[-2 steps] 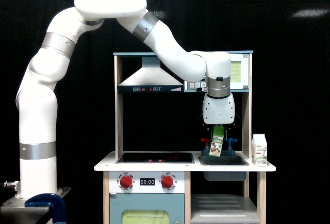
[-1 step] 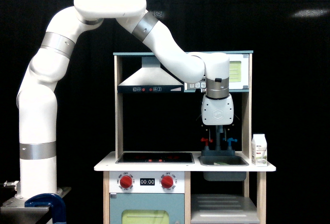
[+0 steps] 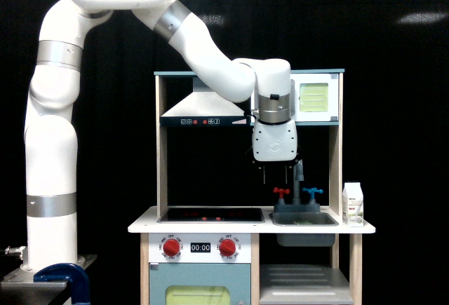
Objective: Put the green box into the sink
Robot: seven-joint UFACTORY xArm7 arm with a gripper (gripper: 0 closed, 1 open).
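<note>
Now, arm: glossy white rounded shells with grey metal bands, bent over the toy kitchen.
Pincer (image 3: 274,176): two thin dark fingers hanging down, parted, gripping nothing; up and toward the exterior view's left since a second ago, when it held the box over the sink.
Sink (image 3: 304,218): grey rectangular basin sunk in the white worktop (image 3: 144,225), curved grey tap behind, red and blue handles.
Box (image 3: 297,221): only a pale green sliver shows inside the sink, lying low.
Carton (image 3: 352,205): white, gable-topped, upright beside the sink, unmoved.
Stovetop (image 3: 210,214): flat black panel, red rings.
</note>
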